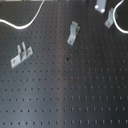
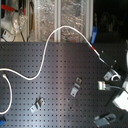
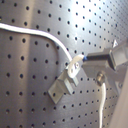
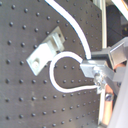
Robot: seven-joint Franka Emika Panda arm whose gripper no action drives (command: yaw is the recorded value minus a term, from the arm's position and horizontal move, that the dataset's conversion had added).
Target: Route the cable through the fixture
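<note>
First wrist view is showing the claw (image 3: 100, 67) closing on the cable (image 3: 47, 37), which is lying right against the fixture (image 3: 67, 80). Cable is looking light and floppy, so gripping close to the clip is best. Second exterior view is showing it trailing far across the counter (image 2: 55, 95).

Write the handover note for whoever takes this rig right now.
Gripper: shut on the cable, held near its end.
Cable: runs across the board, then curves into a loop beside the fixture in the second wrist view; the first wrist view shows it passing close by the fixture's forked end.
Done: cable picked up and brought to the fixture.
Left: whether it sits in the fork is unclear; check, then seat it.
</note>
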